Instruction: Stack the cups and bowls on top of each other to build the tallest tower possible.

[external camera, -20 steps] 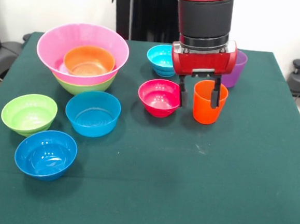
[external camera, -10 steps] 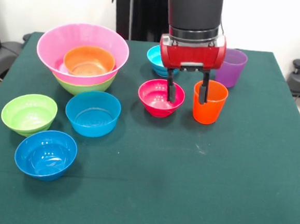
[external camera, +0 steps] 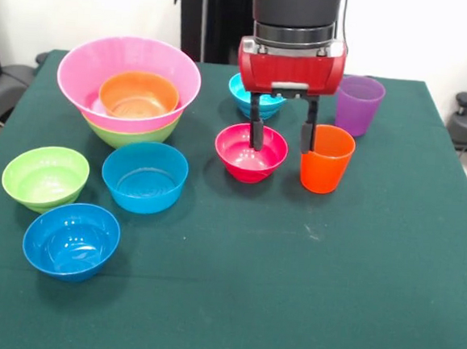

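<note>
My gripper [external camera: 282, 135] hangs open between the magenta-red bowl [external camera: 250, 152] and the orange cup [external camera: 326, 158], holding nothing. One finger [external camera: 256, 133] is over the bowl's right side; the other sits just left of the cup's rim. The purple cup [external camera: 359, 104] stands behind the orange one. At the back left is the tower: a lime green bowl [external camera: 127, 136] at the base, the huge pink bowl [external camera: 129, 74] in it, an orange bowl [external camera: 138, 95] inside that. A cyan bowl [external camera: 245, 90] is partly hidden behind the gripper body.
Loose on the green cloth at the left are a blue bowl [external camera: 144, 176], a lime green bowl [external camera: 45, 177] and a darker blue bowl [external camera: 70, 241]. The table's edges run close on both sides.
The gripper has moved left and risen a little; its fingers, one of which hung in front of the orange cup, are now clear of the cup. The cup stays on the table.
</note>
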{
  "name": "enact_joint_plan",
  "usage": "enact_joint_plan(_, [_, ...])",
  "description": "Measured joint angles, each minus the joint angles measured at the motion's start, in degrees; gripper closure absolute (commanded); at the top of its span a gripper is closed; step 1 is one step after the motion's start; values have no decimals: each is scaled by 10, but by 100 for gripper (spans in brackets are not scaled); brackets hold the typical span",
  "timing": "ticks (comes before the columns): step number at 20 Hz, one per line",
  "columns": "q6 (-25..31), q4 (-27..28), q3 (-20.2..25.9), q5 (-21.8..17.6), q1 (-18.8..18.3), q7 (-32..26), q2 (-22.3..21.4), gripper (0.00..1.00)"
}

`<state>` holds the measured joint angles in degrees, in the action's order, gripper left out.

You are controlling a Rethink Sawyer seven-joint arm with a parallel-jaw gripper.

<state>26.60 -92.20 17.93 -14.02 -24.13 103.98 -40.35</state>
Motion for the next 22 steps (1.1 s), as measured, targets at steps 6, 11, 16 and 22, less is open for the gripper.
enact_joint_plan(6, [0,-5,0,0,-8,0,-2,0])
enact_joint_plan(11, [0,-7,0,0,-8,0,-2,0])
enact_joint_plan(16, [0,-8,0,0,-8,0,-2,0])
enact_joint_plan(22, [0,-11,0,0,-8,0,-2,0])
